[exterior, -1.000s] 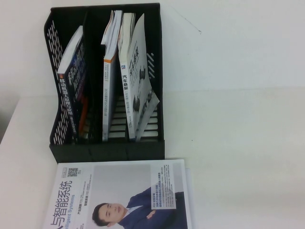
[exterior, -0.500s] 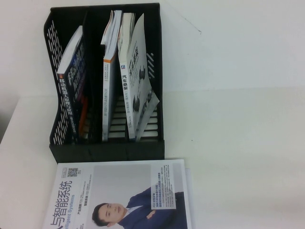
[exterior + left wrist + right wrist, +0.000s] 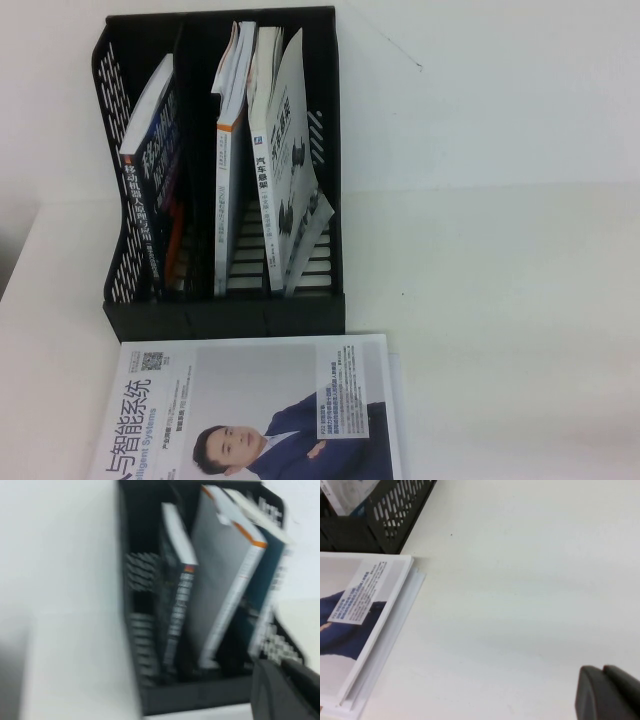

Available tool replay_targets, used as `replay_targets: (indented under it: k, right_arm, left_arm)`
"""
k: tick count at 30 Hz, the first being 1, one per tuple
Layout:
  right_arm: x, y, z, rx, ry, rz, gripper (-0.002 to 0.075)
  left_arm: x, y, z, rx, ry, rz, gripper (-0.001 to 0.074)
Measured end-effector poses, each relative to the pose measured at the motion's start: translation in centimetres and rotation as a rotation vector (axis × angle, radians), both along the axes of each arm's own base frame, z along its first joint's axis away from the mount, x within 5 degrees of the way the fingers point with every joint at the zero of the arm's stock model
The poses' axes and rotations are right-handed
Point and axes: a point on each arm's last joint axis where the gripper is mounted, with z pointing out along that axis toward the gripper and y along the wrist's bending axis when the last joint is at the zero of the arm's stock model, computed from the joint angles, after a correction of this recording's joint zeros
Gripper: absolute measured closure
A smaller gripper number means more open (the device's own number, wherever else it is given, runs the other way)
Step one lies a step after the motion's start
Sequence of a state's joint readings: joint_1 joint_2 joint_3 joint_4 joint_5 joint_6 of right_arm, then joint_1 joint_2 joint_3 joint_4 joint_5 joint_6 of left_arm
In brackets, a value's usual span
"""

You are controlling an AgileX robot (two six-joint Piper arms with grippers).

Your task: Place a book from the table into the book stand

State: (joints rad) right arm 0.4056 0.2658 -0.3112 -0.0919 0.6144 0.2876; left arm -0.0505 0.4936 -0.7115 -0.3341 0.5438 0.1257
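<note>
The dark navy book (image 3: pixel 150 190) with white Chinese title stands leaning in the left slot of the black mesh book stand (image 3: pixel 225 318). Its spine also shows in the left wrist view (image 3: pixel 177 615), inside the book stand (image 3: pixel 200 695). Neither gripper shows in the high view. My left gripper (image 3: pixel 285 690) is shut and empty, hovering just in front of the stand. My right gripper (image 3: pixel 605 692) is shut and empty over the bare white table (image 3: pixel 520 580), to the right of the stand's corner (image 3: pixel 395 510).
A white-cover book picturing a suited man (image 3: pixel 255 410) lies flat on the table (image 3: pixel 500 250) just in front of the stand; it also shows in the right wrist view (image 3: pixel 355 615). White and grey books with whitish spines (image 3: pixel 235 150) fill the other slots.
</note>
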Motion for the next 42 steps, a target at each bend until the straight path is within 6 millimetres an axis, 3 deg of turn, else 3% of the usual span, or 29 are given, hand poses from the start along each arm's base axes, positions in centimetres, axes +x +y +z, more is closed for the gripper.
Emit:
replay_targets:
  k: [5,9,18,20,26,42]
  right_arm:
    - [0.0,0.0,0.0,-0.002,-0.001,0.0,0.0721]
    - [0.0,0.0,0.0,-0.002,0.0,0.0,0.0721]
    - [0.0,0.0,0.0,-0.003,0.001,0.0,0.0721]
    - [0.0,0.0,0.0,-0.003,0.001,0.0,0.0721]
    - [0.0,0.0,0.0,-0.003,0.002,0.0,0.0721]
    - [0.0,0.0,0.0,-0.003,0.002,0.0,0.0721]
  left_arm:
    - [-2.7,0.9,-2.0,0.168,-0.099,0.065,0.0734]
    - [-4.1,1.1,-6.2,0.216,-0.132,0.085,0.0735]
    - [-3.3,1.5,-16.6,0.127,-0.164,0.155,0.0736]
    - [-3.3,1.5,-17.8,0.103,-0.116,0.152,0.0736]
    - [-3.5,1.3,-18.8,0.141,-0.01,0.114,0.0736]
    - [-3.5,1.3,-18.9,0.162,0.002,0.108,0.0737]
